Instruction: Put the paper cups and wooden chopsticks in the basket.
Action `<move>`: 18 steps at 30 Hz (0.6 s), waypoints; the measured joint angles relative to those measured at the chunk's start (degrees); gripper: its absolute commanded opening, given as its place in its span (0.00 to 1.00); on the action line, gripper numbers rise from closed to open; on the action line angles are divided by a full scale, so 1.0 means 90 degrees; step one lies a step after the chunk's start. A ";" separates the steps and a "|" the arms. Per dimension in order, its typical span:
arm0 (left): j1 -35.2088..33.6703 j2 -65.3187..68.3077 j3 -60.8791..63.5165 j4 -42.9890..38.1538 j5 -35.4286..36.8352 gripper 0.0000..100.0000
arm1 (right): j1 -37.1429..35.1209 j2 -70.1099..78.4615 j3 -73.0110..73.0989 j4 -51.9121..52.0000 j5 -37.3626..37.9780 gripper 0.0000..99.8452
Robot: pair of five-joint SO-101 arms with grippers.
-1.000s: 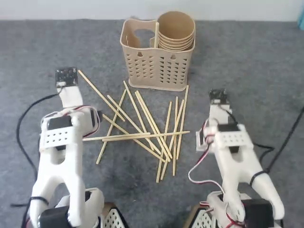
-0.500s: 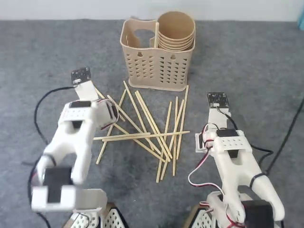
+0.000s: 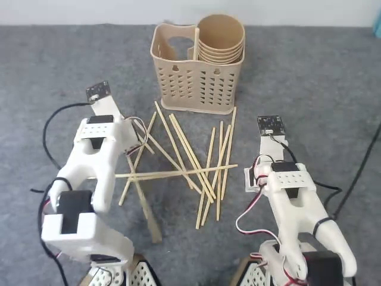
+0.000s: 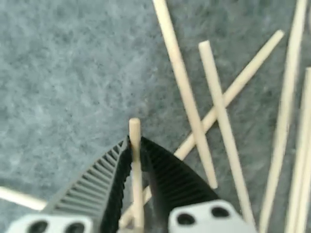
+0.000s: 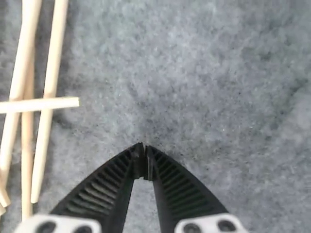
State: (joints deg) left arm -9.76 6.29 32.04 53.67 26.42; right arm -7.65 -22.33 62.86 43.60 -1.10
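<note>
The left arm (image 3: pixel 95 156) has swung in over the loose chopsticks (image 3: pixel 191 156) in front of the basket (image 3: pixel 196 86); its jaws pinch one chopstick (image 4: pixel 134 130). The right arm (image 3: pixel 289 185) waits, jaws closed on nothing. The cups (image 3: pixel 221 37) sit nested in the basket. The picking step is in hand; next, lift the stick and tip it upright into the basket's free compartment.

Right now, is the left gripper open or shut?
Shut. The left gripper pinches a chopstick, whose end pokes out past the jaws.
</note>
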 measured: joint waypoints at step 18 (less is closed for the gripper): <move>0.0000 -0.1026 -0.0449 0.0625 -0.0371 0.01 | 0.0000 0.0000 0.0000 -0.0049 0.0000 0.01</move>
State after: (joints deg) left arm -9.76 -2.95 28.00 59.30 23.08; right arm -7.65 -22.33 62.86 43.16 -1.10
